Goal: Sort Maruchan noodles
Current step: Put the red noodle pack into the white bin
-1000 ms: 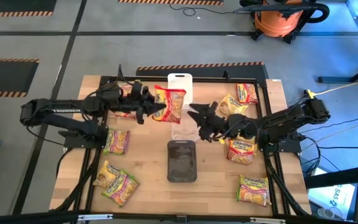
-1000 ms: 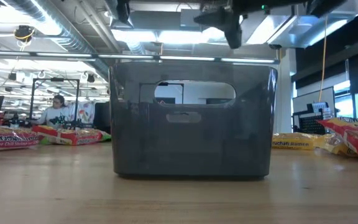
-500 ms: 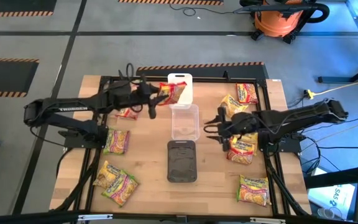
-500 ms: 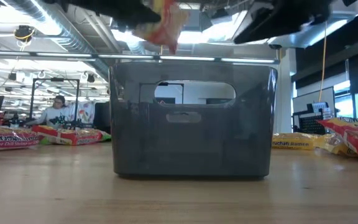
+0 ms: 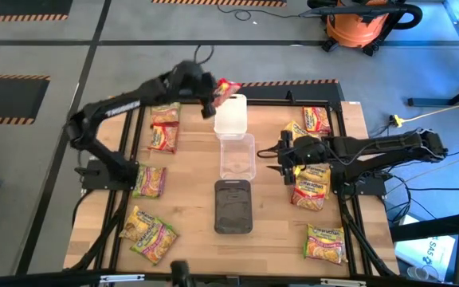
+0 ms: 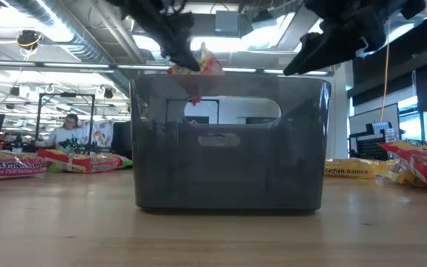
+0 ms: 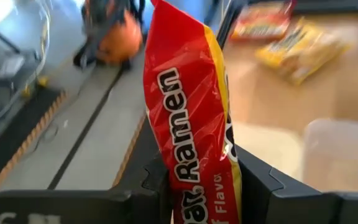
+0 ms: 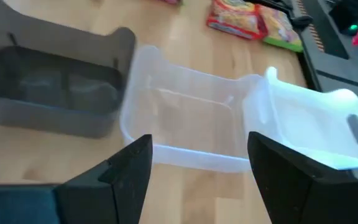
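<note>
A red Maruchan noodle packet (image 7: 188, 118) hangs in the air by the far end of the white tray (image 5: 231, 114), with my left gripper (image 5: 215, 92) shut on it. My right gripper (image 5: 280, 159) stands open, with nothing in it, beside the right wall of the clear tray (image 5: 237, 156). Its fingers frame that tray (image 8: 185, 124) in the right wrist view. More noodle packets lie flat on the table at the left (image 5: 164, 127) and at the right (image 5: 311, 188). The low view shows the red packet (image 6: 197, 65) above the dark tray (image 6: 228, 148). My left gripper pinches the red packet by one end (image 7: 194, 186) between its two fingers (image 7: 257, 186). The fingers come from the table's left, slanting down. The rest of the packet sticks out beyond them, on edge and lifted clear of table and trays.
Three trays stand in a row down the table's middle: white farthest, clear in the middle, dark (image 5: 233, 206) nearest. More packets lie near the front left (image 5: 150, 233) and front right (image 5: 325, 242). An orange vacuum (image 5: 363, 24) stands on the floor beyond the table.
My left gripper has swung from above the clear tray toward the table's far edge, rolling its wrist and carrying the red packet, which has turned from face-up to on edge. My right gripper has drawn back toward the table's right edge and rolled too.
</note>
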Robot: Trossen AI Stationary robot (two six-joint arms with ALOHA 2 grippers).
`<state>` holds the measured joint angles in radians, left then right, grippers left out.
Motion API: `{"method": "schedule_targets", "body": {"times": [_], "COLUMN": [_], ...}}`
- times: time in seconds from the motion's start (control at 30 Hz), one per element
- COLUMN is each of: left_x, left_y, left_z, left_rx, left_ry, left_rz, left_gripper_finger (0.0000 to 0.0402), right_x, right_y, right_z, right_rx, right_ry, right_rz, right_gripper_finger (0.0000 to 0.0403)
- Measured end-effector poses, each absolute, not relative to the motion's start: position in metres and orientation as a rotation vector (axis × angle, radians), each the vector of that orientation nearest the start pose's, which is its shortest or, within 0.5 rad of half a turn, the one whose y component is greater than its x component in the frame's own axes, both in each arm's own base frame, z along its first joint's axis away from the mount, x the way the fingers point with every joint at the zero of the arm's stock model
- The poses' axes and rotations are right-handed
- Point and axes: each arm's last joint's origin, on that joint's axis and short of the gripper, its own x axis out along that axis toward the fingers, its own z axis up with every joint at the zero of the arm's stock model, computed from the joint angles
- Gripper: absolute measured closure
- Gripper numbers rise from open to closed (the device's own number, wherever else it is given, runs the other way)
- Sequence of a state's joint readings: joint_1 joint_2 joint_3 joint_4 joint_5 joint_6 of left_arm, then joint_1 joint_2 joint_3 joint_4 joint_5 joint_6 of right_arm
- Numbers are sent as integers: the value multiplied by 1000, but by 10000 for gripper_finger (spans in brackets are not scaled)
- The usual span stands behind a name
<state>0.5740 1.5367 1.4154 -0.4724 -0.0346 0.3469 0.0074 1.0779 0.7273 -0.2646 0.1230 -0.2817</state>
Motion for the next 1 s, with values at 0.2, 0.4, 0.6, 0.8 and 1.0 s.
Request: {"method": "schedule_targets", "body": {"times": [0.2,0.4,0.6,0.8,1.0], "left_x": [306,329,345,355,361], "left_y": [229,253,270,277,282], "left_z": [357,347,325,295,278], "left_rx": [169,234,220,232,254], "left_ry": [826,916,1000,1085,1104], "left_rz": [497,385,373,287,218], "left_gripper_finger": [290,290,289,289,289], "right_x": [216,206,198,196,197], "right_y": [-20,-32,-33,-32,-32], "right_z": [243,222,197,186,184], "right_rx": [-257,-164,-89,-44,-36], "right_ry": [769,852,884,864,833], "right_rz": [-123,-212,-249,-260,-265], "right_gripper_finger": [158,158,158,158,158]}}
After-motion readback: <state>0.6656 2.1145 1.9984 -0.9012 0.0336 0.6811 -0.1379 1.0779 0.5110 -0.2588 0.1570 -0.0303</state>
